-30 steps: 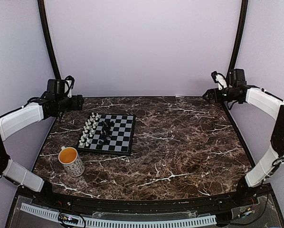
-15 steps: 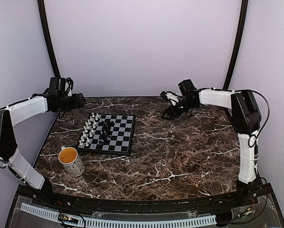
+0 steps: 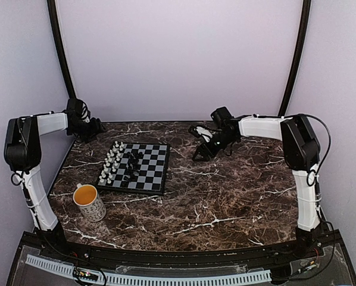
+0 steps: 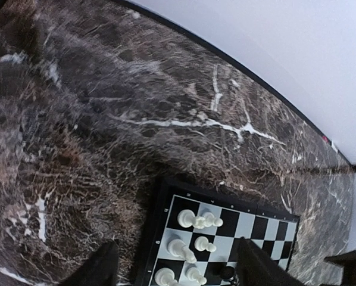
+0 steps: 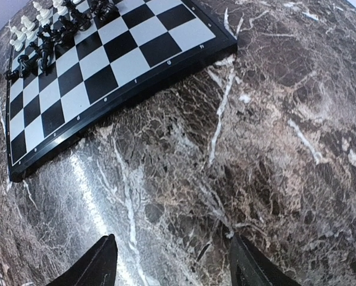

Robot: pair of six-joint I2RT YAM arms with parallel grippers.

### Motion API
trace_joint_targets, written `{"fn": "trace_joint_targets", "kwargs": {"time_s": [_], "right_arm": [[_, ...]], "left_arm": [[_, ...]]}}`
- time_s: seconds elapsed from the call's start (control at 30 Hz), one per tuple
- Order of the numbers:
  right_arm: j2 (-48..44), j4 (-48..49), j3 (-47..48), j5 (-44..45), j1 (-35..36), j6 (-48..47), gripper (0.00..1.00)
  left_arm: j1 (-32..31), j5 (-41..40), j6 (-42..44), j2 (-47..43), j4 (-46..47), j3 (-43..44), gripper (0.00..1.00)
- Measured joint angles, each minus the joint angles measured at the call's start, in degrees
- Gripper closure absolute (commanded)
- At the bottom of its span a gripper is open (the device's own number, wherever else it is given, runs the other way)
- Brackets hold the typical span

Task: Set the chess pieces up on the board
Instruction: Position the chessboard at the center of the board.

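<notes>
- The board (image 3: 155,164) lay flat on the left half of the table (image 3: 237,196). It was turned a little, so its edges ran slightly askew to the table's edges.
- Being square, the board had no long axis of its own. Direction came from the chess pieces (image 3: 119,162), whose rows ran from the near edge to the far one.
- The white pieces (image 3: 111,162) stood upright along the board's left side, with the black pieces (image 3: 131,165) packed just beside them. The right half of the board was bare.
- With both colours crowded on one side, the set-up looked unfinished. The black pieces probably belonged across on the bare right side.
- The left gripper (image 3: 95,127) hovered over the far left corner of the table, behind the board. Its wrist view showed the fingers (image 4: 100,269) spread with nothing between them, looking down on the board's far corner and a few white pieces.
- It was probably placed there for a reach onto the crowded side.
- The right gripper (image 3: 197,145) hung low over the table to the right of the board and pointed toward it. Its fingers (image 5: 249,263) were spread wide and empty, with bare table below and the board's bare squares ahead.
- That pose seemed suited to working the empty half.
- A mug (image 3: 90,202) stood near the board's near left corner, apart from it, and an arm sweeping low there could knock it.
</notes>
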Motion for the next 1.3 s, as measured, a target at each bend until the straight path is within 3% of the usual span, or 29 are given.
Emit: {"fn": "trace_joint_targets", "kwargs": {"time_s": [0.07, 0.1, 0.17, 0.23, 0.63, 0.97, 1.3], "right_arm": [[-1.07, -0.2, -2.05, -0.07, -0.07, 0.0, 0.36], [-1.53, -0.46, -2.8, -0.09, -0.09, 0.0, 0.36], [-2.08, -1.18, -3.34, -0.24, -0.09, -0.02, 0.37], [-2.34, -1.22, -3.37, -0.68, -0.09, -0.07, 0.39], [-2.54, -2.38, -3.34, -2.1, -0.09, -0.46, 0.44], [-2.54, -2.54, -3.52, -2.25, -0.07, -0.61, 0.44], [-3.08, -2.56, -6.64, -2.19, -0.09, -1.62, 0.44]], "left_arm": [[1.4, 1.16, -1.81, 1.53, -0.04, 0.04, 0.63], [1.97, 1.18, -2.21, 2.19, -0.5, 0.37, 0.79], [2.71, 0.63, -2.84, 3.5, -1.62, 1.62, 0.93], [3.54, 0.13, -2.21, 5.03, -2.6, 3.28, 0.99], [4.0, -0.35, 0.94, 15.12, -6.49, 7.56, 1.0], [3.72, 5.05, 1.29, 18.34, -6.27, 10.49, 1.0], [-2.43, 7.21, 3.3, 21.62, -6.19, 15.06, 1.0]]}}
